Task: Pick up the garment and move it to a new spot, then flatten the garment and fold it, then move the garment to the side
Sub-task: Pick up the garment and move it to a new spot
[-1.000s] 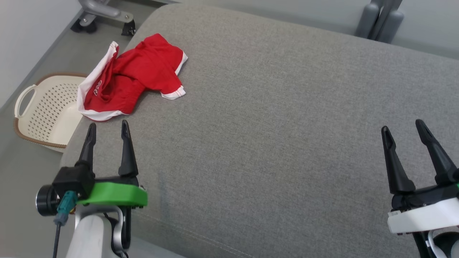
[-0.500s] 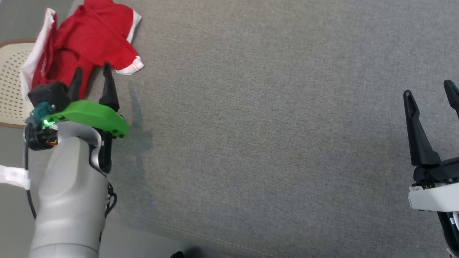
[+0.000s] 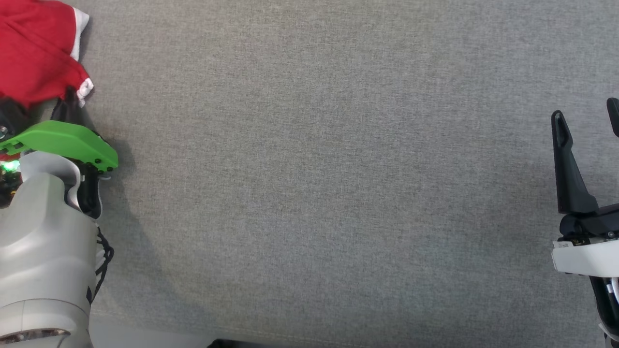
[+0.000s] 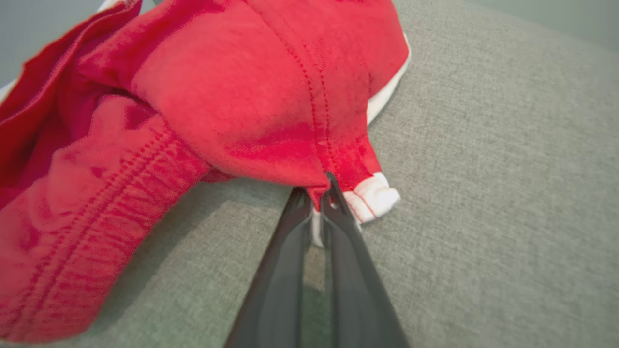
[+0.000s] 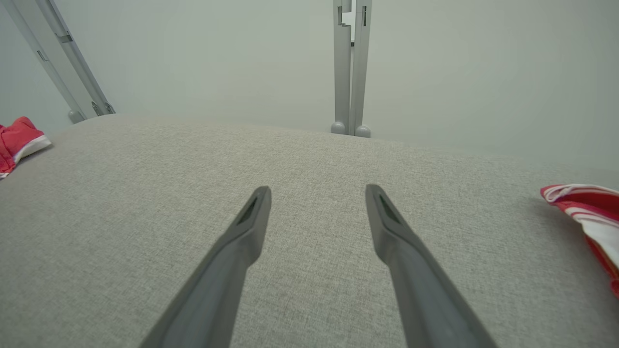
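The garment (image 3: 34,53) is a crumpled red piece with white trim, lying at the top left of the head view on the grey cushion. In the left wrist view the garment (image 4: 217,106) bulks just beyond my left gripper (image 4: 316,193), whose two dark fingers are pressed together on a red seam beside a white cuff. From the head view, my left gripper (image 3: 67,104) has its tips tucked under the cloth's edge. My right gripper (image 3: 586,110) stands open at the far right, nothing between its fingers. In the right wrist view the garment (image 5: 17,140) lies far left of my right gripper (image 5: 316,191).
The grey fabric cushion (image 3: 314,169) spreads wide between the two arms. A second red-and-white striped cloth (image 5: 587,208) lies at the right edge of the right wrist view. Grey metal posts (image 5: 350,72) stand behind the cushion's far edge.
The head camera has tipped down and shifted. My left gripper has reached forward to the garment's near edge and shut on it. The right gripper has stayed open.
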